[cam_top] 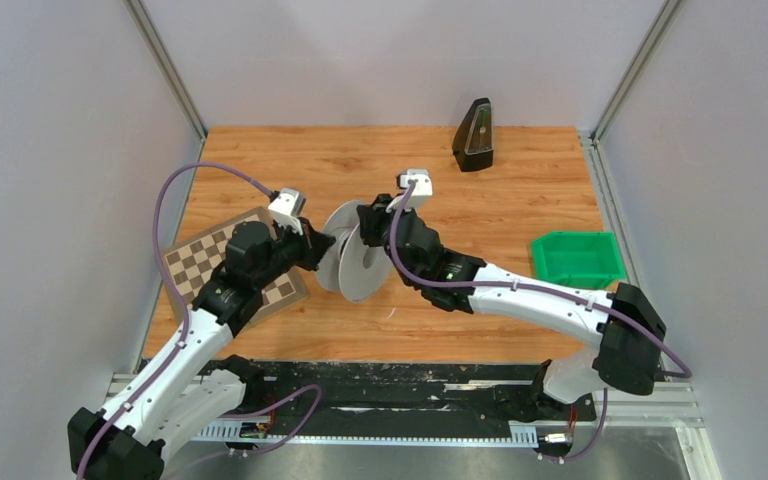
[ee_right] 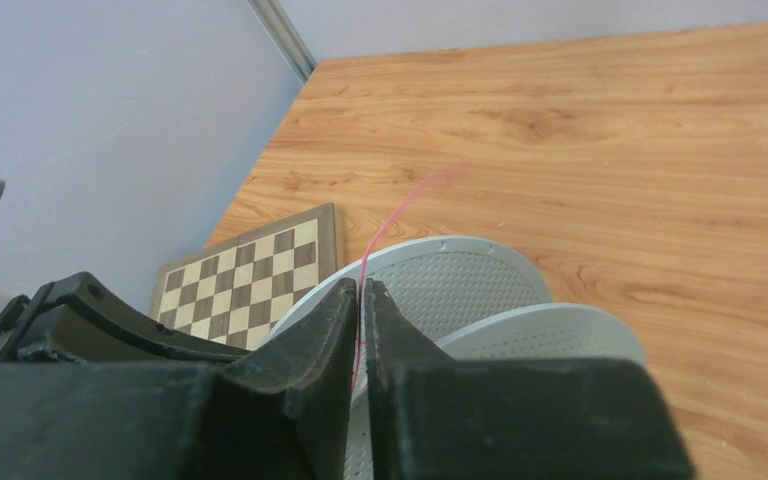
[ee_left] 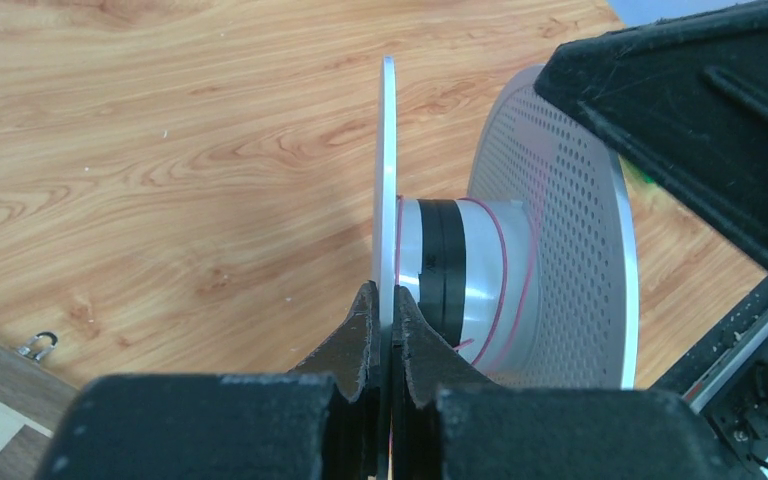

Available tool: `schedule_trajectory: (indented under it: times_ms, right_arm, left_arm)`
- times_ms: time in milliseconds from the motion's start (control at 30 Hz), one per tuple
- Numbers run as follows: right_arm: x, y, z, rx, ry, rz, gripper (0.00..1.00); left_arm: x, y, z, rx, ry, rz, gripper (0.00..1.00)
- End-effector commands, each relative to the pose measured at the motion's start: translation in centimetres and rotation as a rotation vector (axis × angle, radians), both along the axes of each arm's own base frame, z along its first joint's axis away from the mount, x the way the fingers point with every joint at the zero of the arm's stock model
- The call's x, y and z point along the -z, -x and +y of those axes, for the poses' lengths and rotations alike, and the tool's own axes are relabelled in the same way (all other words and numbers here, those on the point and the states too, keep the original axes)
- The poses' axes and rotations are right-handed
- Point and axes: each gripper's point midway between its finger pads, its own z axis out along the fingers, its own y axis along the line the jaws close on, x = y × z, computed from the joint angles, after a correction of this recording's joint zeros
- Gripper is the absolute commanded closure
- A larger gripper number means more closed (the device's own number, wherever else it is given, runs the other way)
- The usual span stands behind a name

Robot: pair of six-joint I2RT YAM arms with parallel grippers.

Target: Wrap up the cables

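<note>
left gripper (ee_left: 387, 300): clamped tight on the spool (ee_left: 560, 200), pinching its near flange rim
right gripper (ee_right: 361, 295): just over the spool, jaws all but closed on the thin red cable (ee_right: 400, 210)
step: mid-winding, I'd say, only a few turns on the hub
next: probably loop round the hub, cable kept taut

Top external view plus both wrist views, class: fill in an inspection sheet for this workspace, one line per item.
Surface: wooden table, woodgrain top.
Job's things: grey spool, flanges upright; pink cable, a few turns on the spool's core.
Clutter: chessboard at the left, partly under the left arm; green bin at the right; black wedge-shaped object at the back.
Fingers: left fingers shut on one spool flange's edge; right fingers pinch the pink cable.
Cables: purple cables run along both arms.
Surroundings: grey walls on three sides.
</note>
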Motion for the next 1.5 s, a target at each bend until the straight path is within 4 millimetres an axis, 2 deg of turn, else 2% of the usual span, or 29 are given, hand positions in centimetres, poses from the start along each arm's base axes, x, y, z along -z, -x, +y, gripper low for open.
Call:
schedule_trajectory:
  times_ms: [0,300,467,600,633,667,733,833,1000,1100,1133,1267,1367,1467]
  right_arm:
    - [1.0,-0.1,-3.1,0.066,-0.078,0.092,0.84]
    - [1.8,0.5,-5.9,0.061,-0.104,0.125,0.83]
    - [1.2,1.8,-8.4,0.027,-0.05,0.07,0.71]
    - [-0.3,4.0,-10.3,-0.103,0.081,-0.106,0.68]
    - [-0.3,5.1,-10.0,-0.192,0.131,-0.191,0.68]
    - [-0.7,7.1,-9.5,-0.325,0.168,-0.304,0.68]
    - [1.4,9.1,-9.7,-0.449,0.285,-0.446,0.7]
    - [2.6,10.7,-9.6,-0.535,0.325,-0.484,0.7]
    - [5.6,13.3,-5.7,-0.709,0.369,-0.491,0.66]
    - [8.2,13.1,-2.5,-0.691,0.447,-0.435,0.66]
    - [9.6,13.1,-1.0,-0.701,0.489,-0.418,0.66]
    - [13.1,14.1,3.6,-0.725,0.582,-0.436,0.63]
    - [15.5,13.1,5.8,-0.697,0.632,-0.391,0.61]
    - [17.1,12.2,6.8,-0.668,0.664,-0.38,0.57]
  left_arm:
    - [-7.3,-0.4,-0.6,0.025,0.093,-0.257,1.0]
    - [-7.5,0.7,-1.1,0.094,0.075,-0.272,1.0]
    - [-7.0,1.3,-1.4,0.131,0.04,-0.195,1.0]
    - [-6.4,1.3,-1.6,0.136,0.04,-0.138,1.0]
    - [-6.4,1.2,-1.6,0.127,0.046,-0.132,1.0]
    - [-6.2,0.9,-1.4,0.102,0.057,-0.112,1.0]
    - [-6.0,0.5,-1.3,0.075,0.061,-0.09,1.0]
    - [-5.2,-0.7,-0.6,0.006,0.046,-0.066,1.0]
    - [-4.1,-2.1,-0.1,-0.064,0.041,-0.043,1.0]
    - [-3.9,-2.6,-0.1,-0.083,0.039,-0.025,1.0]
    - [-3.9,-2.7,-0.1,-0.086,0.039,-0.021,1.0]
    - [-3.9,-3.1,0.1,-0.111,0.037,0.0,1.0]
    - [-3.8,-3.4,0.2,-0.12,0.032,0.009,1.0]
    - [-3.6,-3.5,0.3,-0.126,0.029,0.017,1.0]
